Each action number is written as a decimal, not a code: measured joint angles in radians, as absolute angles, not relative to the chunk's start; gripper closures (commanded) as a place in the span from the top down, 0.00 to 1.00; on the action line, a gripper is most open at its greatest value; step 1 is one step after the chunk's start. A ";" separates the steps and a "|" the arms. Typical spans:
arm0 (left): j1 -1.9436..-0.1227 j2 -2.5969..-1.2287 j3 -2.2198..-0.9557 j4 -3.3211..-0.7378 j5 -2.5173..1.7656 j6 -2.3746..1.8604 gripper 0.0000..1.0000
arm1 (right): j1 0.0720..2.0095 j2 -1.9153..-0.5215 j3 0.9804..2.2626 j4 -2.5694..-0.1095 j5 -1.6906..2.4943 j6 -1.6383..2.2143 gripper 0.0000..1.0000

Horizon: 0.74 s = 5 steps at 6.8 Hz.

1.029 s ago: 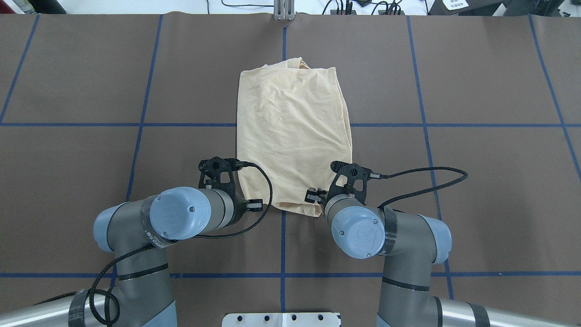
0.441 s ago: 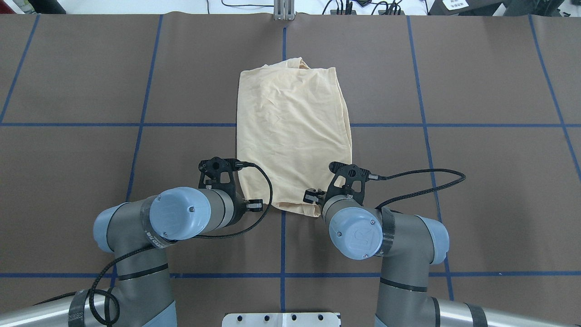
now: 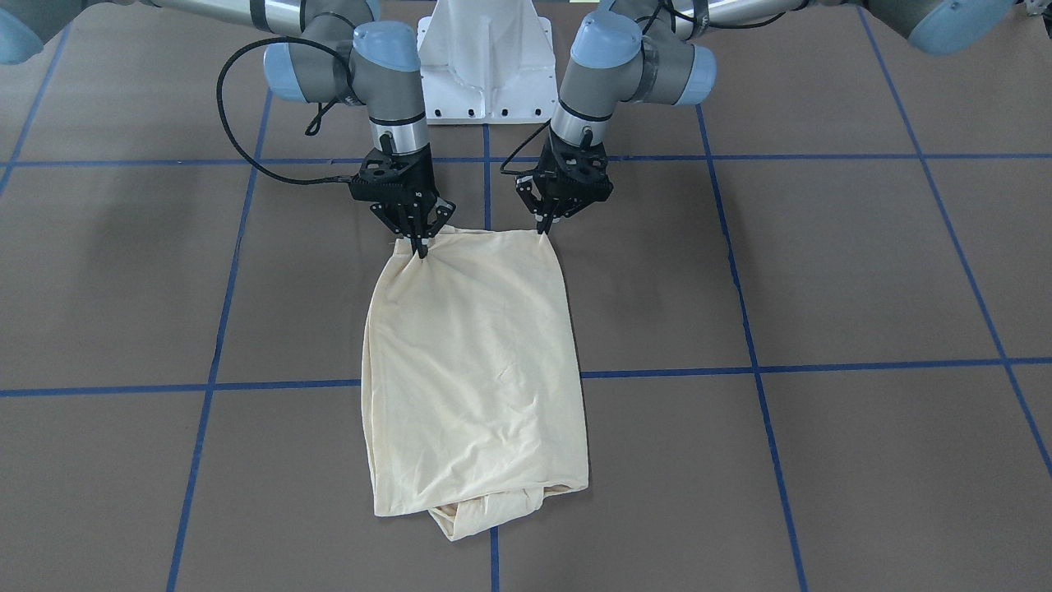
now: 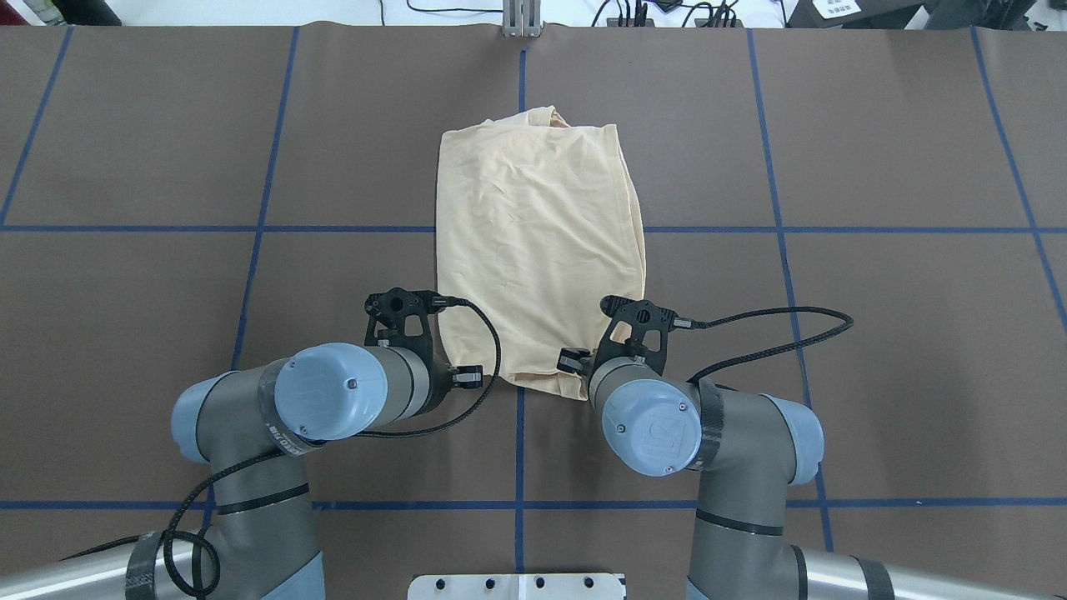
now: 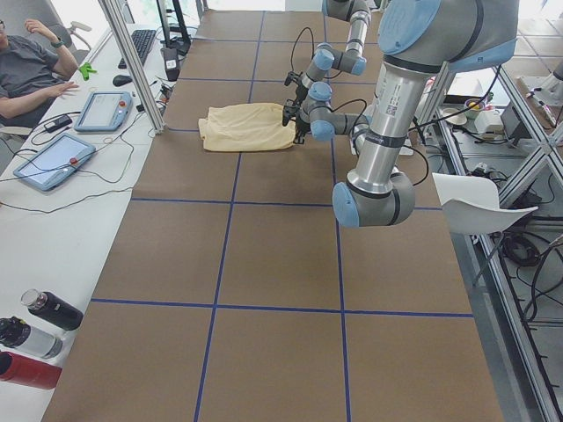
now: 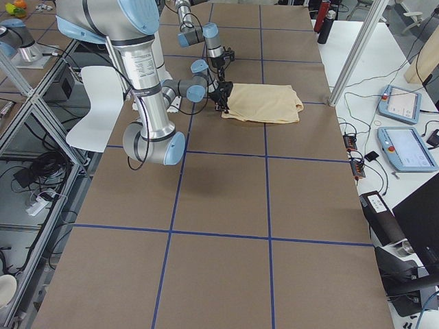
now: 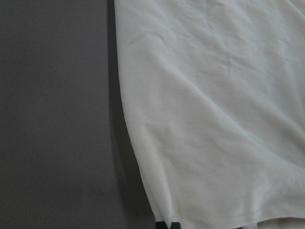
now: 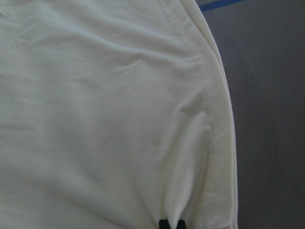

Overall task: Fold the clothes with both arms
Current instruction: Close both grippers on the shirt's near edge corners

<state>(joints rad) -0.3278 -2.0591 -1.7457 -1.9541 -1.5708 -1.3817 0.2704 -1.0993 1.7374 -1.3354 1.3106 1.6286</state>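
The cream-yellow T-shirt (image 4: 538, 233) lies folded into a narrow rectangle in the middle of the table; its print and label are hidden. In the front-facing view my right gripper (image 3: 421, 249) is shut on the bunched near corner of the T-shirt (image 3: 477, 370). My left gripper (image 3: 542, 232) is shut on the other near corner. Both stand low at the table. In the overhead view the wrists hide both sets of fingertips. The left wrist view shows cloth (image 7: 214, 119) over dark fingertips. The right wrist view shows puckered cloth (image 8: 95, 119) at closed fingertips.
The brown table cover (image 4: 875, 333) carries blue tape lines. The white pedestal base (image 3: 485, 66) stands behind the arms. Beside the table are an operator (image 5: 26, 70), tablets (image 6: 405, 137) and bottles (image 5: 35, 334).
My right arm has shifted slightly to the left, toward the shirt's near edge. The left arm and the shirt have hardly moved.
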 measured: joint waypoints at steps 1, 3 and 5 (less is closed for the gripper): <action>-0.328 -2.059 -1.748 -1.954 -1.571 -1.382 0.00 | 0.274 -1.099 1.746 -1.337 1.313 1.627 0.00; -0.331 -2.056 -1.787 -1.950 -1.575 -1.380 0.00 | 0.285 -1.107 1.795 -1.342 1.326 1.625 0.00; -0.329 -2.013 -1.906 -1.943 -1.601 -1.381 0.00 | 0.275 -1.152 1.900 -1.370 1.335 1.627 0.00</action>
